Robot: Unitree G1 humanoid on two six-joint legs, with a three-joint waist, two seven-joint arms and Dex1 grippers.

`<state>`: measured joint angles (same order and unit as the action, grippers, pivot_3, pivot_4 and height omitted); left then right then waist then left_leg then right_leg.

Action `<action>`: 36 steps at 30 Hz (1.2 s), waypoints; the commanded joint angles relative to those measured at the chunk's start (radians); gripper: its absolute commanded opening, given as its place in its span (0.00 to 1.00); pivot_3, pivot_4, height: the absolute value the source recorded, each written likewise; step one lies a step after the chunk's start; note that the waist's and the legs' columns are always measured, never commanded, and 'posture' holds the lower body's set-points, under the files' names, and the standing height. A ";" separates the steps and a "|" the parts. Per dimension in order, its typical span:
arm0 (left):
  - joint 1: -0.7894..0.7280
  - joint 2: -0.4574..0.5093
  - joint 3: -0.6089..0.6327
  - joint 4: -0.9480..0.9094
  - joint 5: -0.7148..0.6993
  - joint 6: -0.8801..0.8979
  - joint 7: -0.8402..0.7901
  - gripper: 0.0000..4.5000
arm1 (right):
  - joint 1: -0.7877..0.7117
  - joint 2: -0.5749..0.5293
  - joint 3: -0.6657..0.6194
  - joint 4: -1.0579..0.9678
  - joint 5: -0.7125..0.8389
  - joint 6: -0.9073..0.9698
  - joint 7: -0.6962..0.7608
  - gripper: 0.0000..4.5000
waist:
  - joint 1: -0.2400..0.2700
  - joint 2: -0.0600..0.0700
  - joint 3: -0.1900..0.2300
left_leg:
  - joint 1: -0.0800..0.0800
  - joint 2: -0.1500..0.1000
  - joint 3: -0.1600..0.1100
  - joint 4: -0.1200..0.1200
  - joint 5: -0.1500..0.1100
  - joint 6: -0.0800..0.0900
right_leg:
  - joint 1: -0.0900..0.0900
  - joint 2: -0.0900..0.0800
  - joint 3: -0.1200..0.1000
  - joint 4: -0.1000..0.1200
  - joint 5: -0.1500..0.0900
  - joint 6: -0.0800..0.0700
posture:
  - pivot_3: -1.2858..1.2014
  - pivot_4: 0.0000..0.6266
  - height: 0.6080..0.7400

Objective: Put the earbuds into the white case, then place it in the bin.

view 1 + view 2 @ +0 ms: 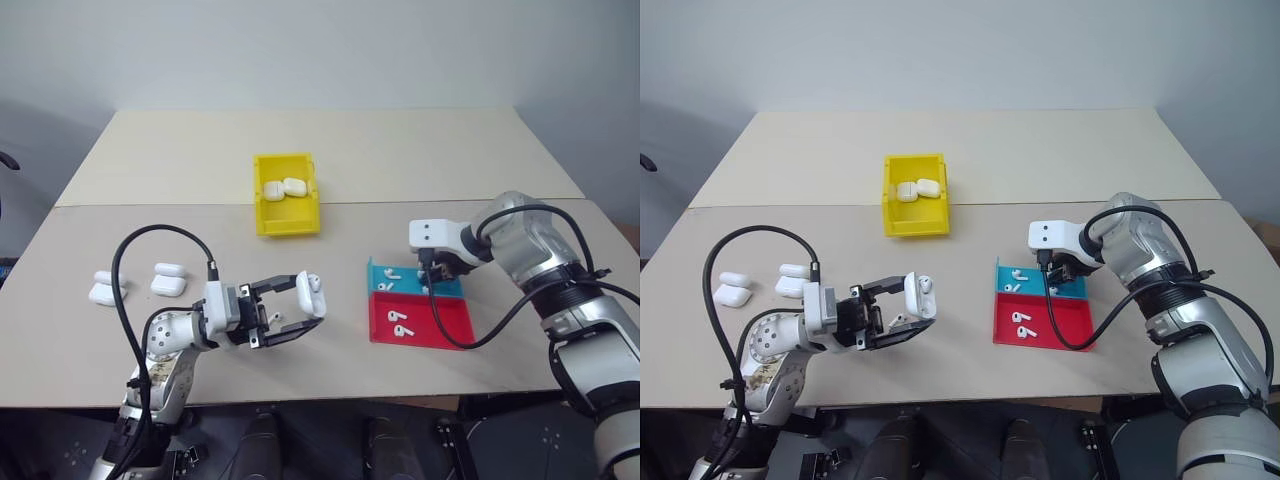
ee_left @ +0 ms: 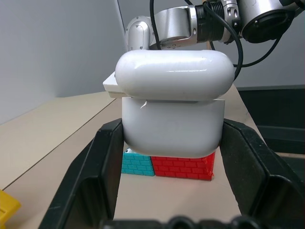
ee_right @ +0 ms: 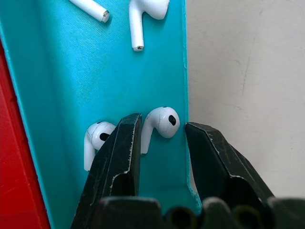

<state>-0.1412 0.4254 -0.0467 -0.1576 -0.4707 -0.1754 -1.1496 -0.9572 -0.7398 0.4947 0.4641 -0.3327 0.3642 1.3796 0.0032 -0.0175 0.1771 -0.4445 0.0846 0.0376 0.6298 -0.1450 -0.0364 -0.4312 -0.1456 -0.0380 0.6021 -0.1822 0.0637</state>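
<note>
Left claw (image 1: 300, 305) clamped on small glossy white rounded case (image 1: 311, 294), lid raised, presented toward right arm for loading; right claw (image 3: 159, 143) apart over teal plastic tray (image 3: 71, 95), tiny white stemmed earbud (image 3: 161, 121) between its fingers, not yet pinched; yellow rectangular plastic bin (image 1: 285, 222) well beyond both claws

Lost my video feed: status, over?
Left gripper shut on open white case. Right gripper open, straddling earbud in teal tray. Nothing in the way.
</note>
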 commanded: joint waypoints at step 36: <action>-0.013 0.003 0.004 -0.020 0.007 -0.016 0.017 0.61 | 0.027 -0.042 -0.049 -0.058 0.026 -0.065 0.027 0.24 | 0.004 0.000 0.000 | 0.001 0.000 0.000 0.001 0.000 0.000 | 0.000 0.000 0.000 0.002 0.000 0.000 | 0.52 0.24 1.00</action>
<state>-0.1422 0.4242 -0.0475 -0.1573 -0.4637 -0.1755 -1.1403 -0.9241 -0.7643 0.4770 0.4361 -0.3194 0.3089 1.3962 0.0070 -0.0175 0.1770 -0.4439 0.0847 0.0376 0.6308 -0.1450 -0.0365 -0.4311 -0.1456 -0.0380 0.6037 -0.1825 0.0632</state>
